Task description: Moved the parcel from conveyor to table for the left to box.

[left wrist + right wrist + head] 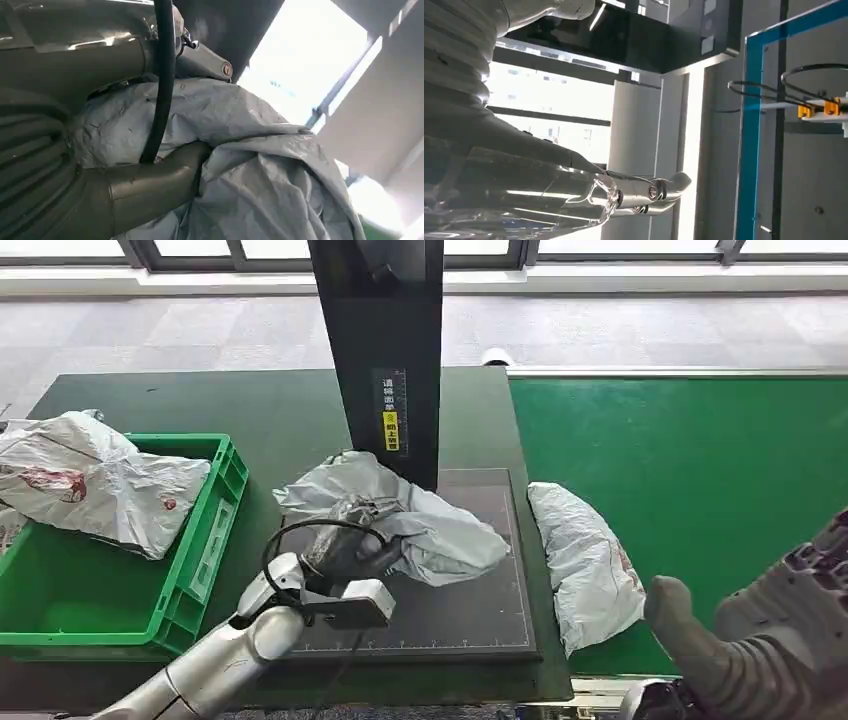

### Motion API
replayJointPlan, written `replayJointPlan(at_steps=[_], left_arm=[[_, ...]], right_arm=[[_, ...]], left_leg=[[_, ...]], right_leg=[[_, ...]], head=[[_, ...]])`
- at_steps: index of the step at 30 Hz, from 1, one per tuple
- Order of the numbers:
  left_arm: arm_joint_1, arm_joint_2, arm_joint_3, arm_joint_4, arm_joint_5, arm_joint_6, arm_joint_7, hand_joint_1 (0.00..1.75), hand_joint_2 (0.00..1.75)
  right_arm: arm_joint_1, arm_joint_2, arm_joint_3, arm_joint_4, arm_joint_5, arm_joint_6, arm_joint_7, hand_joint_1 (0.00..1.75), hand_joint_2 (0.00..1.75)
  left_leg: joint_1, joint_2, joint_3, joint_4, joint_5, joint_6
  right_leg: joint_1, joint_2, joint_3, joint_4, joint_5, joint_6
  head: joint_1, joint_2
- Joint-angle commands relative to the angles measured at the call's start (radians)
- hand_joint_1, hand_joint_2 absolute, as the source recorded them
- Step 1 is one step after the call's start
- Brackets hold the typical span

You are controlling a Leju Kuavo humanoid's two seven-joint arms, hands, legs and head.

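My left hand (345, 555) grips the grey parcel (420, 525), which bulges toward two o'clock from my fingers (150, 185). My right hand (760, 640), at four o'clock, holds nothing, fingers apart.

A black post (385, 350) stands upright at the far edge of the dark mat (470, 610), touching the crumpled grey parcel (420, 525) and blocking any reach from behind. The mat's near strip lies bare. The green crate (205, 540) walls off the left side, and a second parcel (590, 565) lies right on the conveyor (700, 450).

Grey parcel (420, 525), green box (190, 570), green conveyor (700, 450).
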Motion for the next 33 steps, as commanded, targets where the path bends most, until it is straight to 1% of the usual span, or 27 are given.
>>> replayJointPlan(at_steps=[1, 2, 4, 5, 9, 10, 12, 13, 15, 16, 17, 19, 23, 27, 31, 33], left_arm=[[0.076, 0.088, 0.284, -0.233, -0.046, 0.08, -0.009, 1.75, 1.75], [0.085, 0.088, 0.303, -0.244, -0.047, 0.093, -0.003, 1.75, 1.75], [0.101, 0.092, 0.336, -0.262, -0.056, 0.114, 0.001, 1.75, 1.75], [0.109, 0.092, 0.358, -0.269, -0.064, 0.129, 0.003, 1.75, 1.75], [0.132, 0.084, 0.434, -0.291, -0.126, 0.201, 0.028, 1.75, 1.75], [0.134, 0.078, 0.482, -0.297, -0.181, 0.24, 0.064, 1.75, 1.75], [0.129, 0.074, 0.55, -0.293, -0.23, 0.262, 0.107, 1.75, 1.75], [0.125, 0.075, 0.577, -0.291, -0.246, 0.269, 0.119, 1.75, 1.75], [0.123, 0.084, 0.589, -0.289, -0.244, 0.262, 0.118, 1.75, 1.75], [0.123, 0.07, 0.626, -0.281, -0.27, 0.282, 0.142, 1.75, 1.75], [0.123, 0.07, 0.666, -0.274, -0.301, 0.301, 0.164, 1.75, 1.75], [0.125, 0.079, 0.721, -0.266, -0.314, 0.309, 0.169, 1.75, 1.75], [0.112, 0.109, 0.82, -0.195, -0.389, 0.298, 0.222, 1.75, 1.75], [0.098, 0.124, 0.838, -0.145, -0.383, 0.292, 0.226, 1.75, 1.75], [0.095, 0.133, 0.856, -0.094, -0.434, 0.289, 0.271, 1.75, 1.75], [0.095, 0.133, 0.856, -0.094, -0.434, 0.289, 0.271, 1.75, 1.75]], right_arm=[[-0.027, -0.053, 0.055, 0.06, -0.018, -0.007, 0.002, 0.0, 1.75], [-0.024, -0.056, 0.055, 0.06, -0.02, -0.006, 0.003, 0.0, 1.75], [-0.014, -0.063, 0.057, 0.064, -0.029, -0.002, 0.001, 0.0, 1.75], [-0.009, -0.067, 0.058, 0.069, -0.033, 0.002, -0.005, 0.0, 1.75], [-0.003, -0.065, 0.064, 0.072, -0.04, 0.018, -0.013, 0.0, 1.75], [-0.005, -0.064, 0.067, 0.071, -0.042, 0.026, -0.006, 0.0, 1.75], [-0.007, -0.063, 0.072, 0.075, -0.044, 0.039, 0.0, 0.0, 1.75], [-0.009, -0.062, 0.074, 0.078, -0.045, 0.044, 0.001, 0.0, 1.75], [-0.008, -0.061, 0.074, 0.081, -0.045, 0.044, 0.0, 0.0, 1.75], [-0.008, -0.063, 0.077, 0.084, -0.049, 0.053, 0.001, 0.0, 1.75], [-0.01, -0.064, 0.079, 0.088, -0.055, 0.062, 0.001, 0.0, 1.75], [-0.013, -0.062, 0.081, 0.095, -0.057, 0.068, 0.002, 0.0, 1.75], [-0.021, -0.062, 0.088, 0.093, -0.054, 0.064, 0.01, 0.0, 1.75], [-0.021, -0.062, 0.086, 0.086, -0.051, 0.056, 0.017, 0.0, 1.75], [-0.017, -0.071, 0.086, 0.087, -0.048, 0.044, 0.019, 0.0, 1.75], [-0.017, -0.071, 0.086, 0.087, -0.048, 0.044, 0.019, 0.0, 1.75]], left_leg=[[0.0, 0.005, 0.001, -0.001, 0.0, 0.0], [0.0, 0.006, 0.002, -0.003, 0.0, 0.0], [0.001, 0.004, 0.001, -0.001, 0.0, 0.0], [0.0, 0.005, 0.002, -0.003, 0.0, 0.0], [0.0, 0.004, 0.002, -0.003, 0.001, 0.0], [0.0, 0.004, 0.002, -0.002, 0.0, 0.0], [0.0, 0.004, 0.001, -0.002, 0.001, 0.0], [0.0, 0.004, 0.001, -0.001, 0.0, 0.0], [0.0, 0.004, 0.001, -0.002, 0.001, 0.0], [0.0, 0.003, 0.001, -0.002, 0.0, 0.0], [0.001, 0.003, 0.001, -0.001, 0.0, 0.0], [0.0, 0.004, 0.002, -0.002, 0.0, 0.0], [0.001, 0.005, 0.002, -0.003, 0.0, 0.0], [0.001, 0.002, 0.002, -0.002, 0.0, 0.0], [0.0, 0.001, 0.001, -0.002, 0.001, 0.0], [0.001, 0.001, 0.001, -0.003, 0.001, 0.0]], right_leg=[[0.0, 0.005, -0.001, -0.001, 0.001, 0.0], [0.0, 0.006, -0.001, -0.002, 0.002, 0.0], [0.0, 0.004, 0.0, -0.001, 0.001, 0.0], [0.0, 0.005, 0.0, -0.002, 0.002, 0.0], [0.0, 0.004, 0.0, -0.003, 0.002, 0.0], [0.0, 0.004, 0.0, -0.002, 0.002, 0.0], [0.0, 0.004, 0.0, -0.002, 0.002, -0.001], [0.0, 0.004, -0.001, -0.001, 0.001, -0.001], [0.0, 0.004, -0.001, -0.002, 0.002, -0.001], [0.0, 0.003, 0.0, -0.001, 0.001, -0.001], [0.0, 0.003, 0.0, -0.001, 0.001, 0.0], [0.0, 0.004, 0.0, -0.002, 0.001, -0.001], [0.001, 0.005, 0.0, -0.002, 0.002, -0.001], [0.0, 0.002, 0.001, -0.001, 0.0, 0.0], [0.0, 0.001, 0.0, -0.001, 0.001, 0.0], [0.0, 0.001, 0.001, -0.002, 0.001, 0.0]], head=[[0.0, 0.0], [0.0, 0.0], [0.0, 0.0], [0.0, 0.0], [0.0, 0.0], [0.0, 0.0], [0.0, 0.0], [0.0, 0.0], [0.0, 0.0], [0.0, 0.0], [0.0, 0.0], [0.0, 0.0], [0.0, 0.0], [0.0, 0.0], [0.0, 0.0], [0.0, 0.0]])
